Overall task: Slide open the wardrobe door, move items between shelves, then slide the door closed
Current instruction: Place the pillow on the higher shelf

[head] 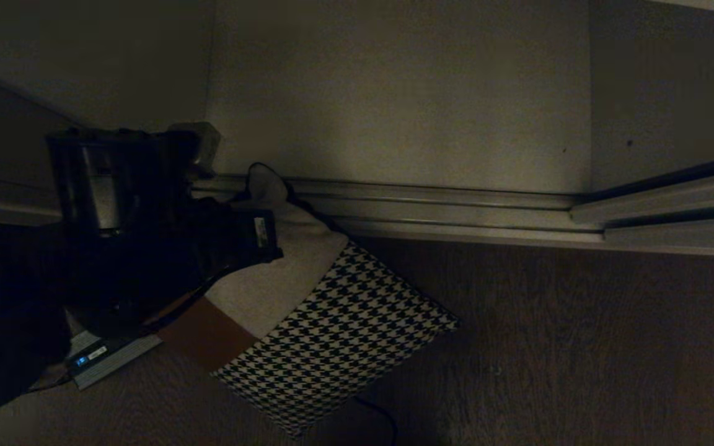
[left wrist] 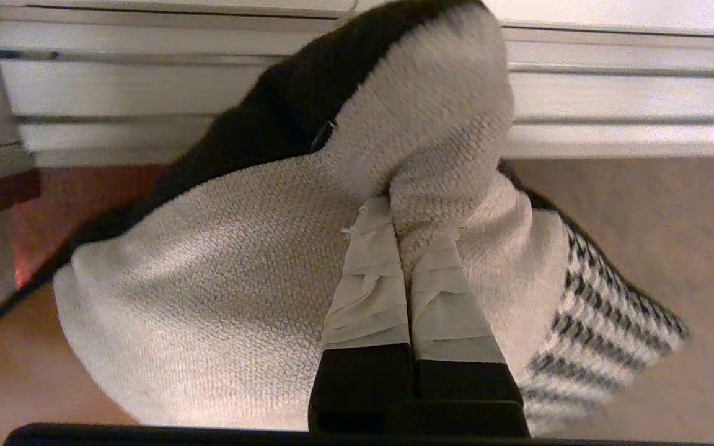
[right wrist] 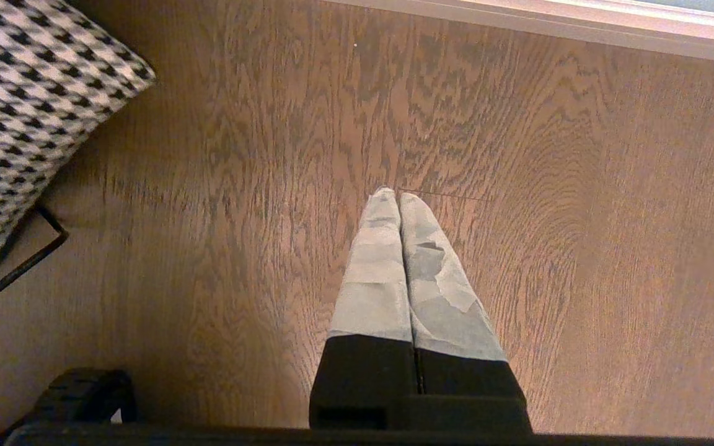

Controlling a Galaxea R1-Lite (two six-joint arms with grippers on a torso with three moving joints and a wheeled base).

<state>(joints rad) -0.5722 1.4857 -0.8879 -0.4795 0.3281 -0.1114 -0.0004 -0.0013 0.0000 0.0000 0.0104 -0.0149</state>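
Dark wood-grain floor [right wrist: 518, 217]; left gripper [left wrist: 397, 210] jaws pinch the cushion [left wrist: 208, 297]; right gripper [right wrist: 399, 198] jaws closed, empty.

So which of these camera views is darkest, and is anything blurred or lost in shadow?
Head view: darkest by far; the left arm is a near-black mass, though the houndstooth cushion and floor rails still read. Left wrist view: bright; the left gripper is sharp on the cream strip, the houndstooth edge soft. Right wrist view: evenly lit; the right gripper and floor grain are crisp.

Knitted cloth cushion [left wrist: 208, 297], wood-grain floor [right wrist: 580, 248], metal rails [head: 456, 204]
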